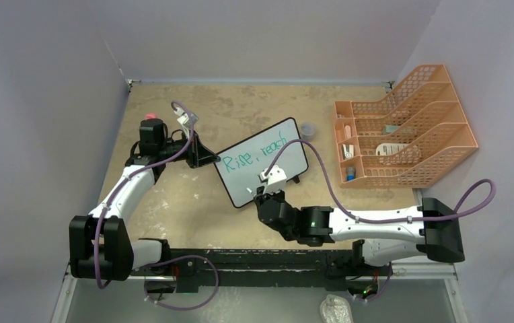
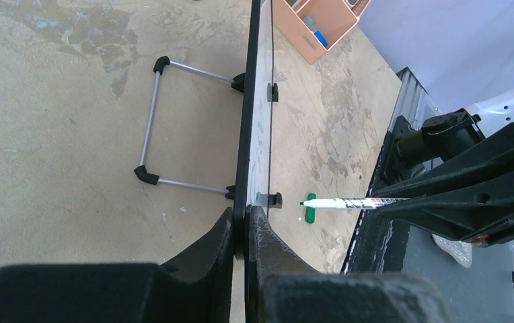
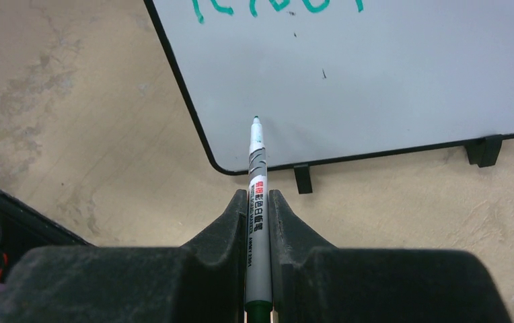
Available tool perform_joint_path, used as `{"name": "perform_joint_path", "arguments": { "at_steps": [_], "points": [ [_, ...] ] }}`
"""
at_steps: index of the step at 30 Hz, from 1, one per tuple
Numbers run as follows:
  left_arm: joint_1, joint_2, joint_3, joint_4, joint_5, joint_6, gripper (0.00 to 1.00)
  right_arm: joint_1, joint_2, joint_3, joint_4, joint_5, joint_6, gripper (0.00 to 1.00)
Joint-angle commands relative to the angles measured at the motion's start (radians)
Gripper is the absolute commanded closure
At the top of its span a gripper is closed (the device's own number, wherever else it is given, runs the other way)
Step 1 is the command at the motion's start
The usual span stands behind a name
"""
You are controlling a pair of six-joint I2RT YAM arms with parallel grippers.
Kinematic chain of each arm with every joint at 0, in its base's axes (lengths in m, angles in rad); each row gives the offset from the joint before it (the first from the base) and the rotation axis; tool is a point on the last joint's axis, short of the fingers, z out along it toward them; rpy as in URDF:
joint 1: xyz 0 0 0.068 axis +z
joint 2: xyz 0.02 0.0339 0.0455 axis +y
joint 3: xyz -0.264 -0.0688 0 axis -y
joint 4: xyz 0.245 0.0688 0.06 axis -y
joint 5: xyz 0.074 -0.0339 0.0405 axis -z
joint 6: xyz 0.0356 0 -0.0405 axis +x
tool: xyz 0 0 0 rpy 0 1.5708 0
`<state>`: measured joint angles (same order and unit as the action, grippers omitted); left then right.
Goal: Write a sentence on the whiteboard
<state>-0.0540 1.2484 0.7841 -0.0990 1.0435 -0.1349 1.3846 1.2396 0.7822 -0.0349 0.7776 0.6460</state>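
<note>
**What Things Are Made Of**

The whiteboard (image 3: 375, 81) has a smooth, slightly shiny white face and a thin black plastic frame. Its stand (image 2: 148, 128) is a shiny silver metal rod with black plastic corners. The tabletop (image 1: 241, 108) is tan, dull and rough, with worn blotches. The left pincer (image 2: 240, 219) and right pincer (image 3: 258, 196) are dull black plastic with a grainy skin. The marker (image 3: 257, 155) is smooth white plastic. The rack (image 1: 443, 134) at the tabletop's far right corner is orange plastic full of holes.
</note>
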Motion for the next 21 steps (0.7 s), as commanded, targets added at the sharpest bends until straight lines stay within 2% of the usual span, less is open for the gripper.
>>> {"name": "perform_joint_path", "arguments": {
  "at_steps": [1,21],
  "points": [
    [-0.001,0.014,0.030,-0.001,-0.049,0.037,1.00,0.010,0.024,0.071,0.069,0.091,0.004,1.00],
    [-0.001,0.008,0.029,0.000,-0.039,0.034,1.00,0.010,0.147,0.162,0.045,0.144,0.024,1.00]
  ]
}}
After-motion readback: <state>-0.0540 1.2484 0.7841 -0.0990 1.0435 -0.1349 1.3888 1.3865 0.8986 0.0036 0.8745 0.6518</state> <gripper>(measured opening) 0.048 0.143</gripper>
